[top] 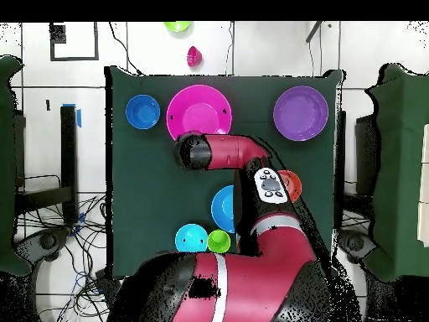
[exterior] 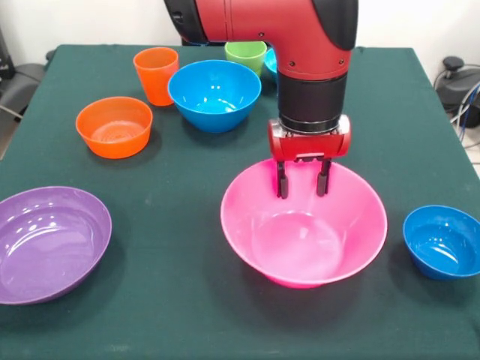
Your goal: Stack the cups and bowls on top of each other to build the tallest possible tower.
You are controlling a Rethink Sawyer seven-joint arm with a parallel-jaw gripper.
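My gripper (exterior: 302,184) is open and empty. Its two black fingers hang just inside the far rim of the huge pink bowl (exterior: 304,244), which also shows in the overhead view (top: 201,107). The purple bowl (exterior: 49,241) stands at the near left. The orange bowl (exterior: 114,126), the orange cup (exterior: 156,73) and the large blue bowl (exterior: 214,94) stand at the far left. The light green cup (exterior: 245,54) stands behind them. One small blue bowl (exterior: 444,241) is at the near right. Another small blue bowl (top: 190,239) sits by the green cup (top: 219,241).
The arm (top: 230,155) reaches over the table's middle and hides the orange cup in the overhead view. A lime green thing (top: 177,27) and a small pink thing (top: 193,57) lie on the floor beyond the table's edge. No red bowl shows.
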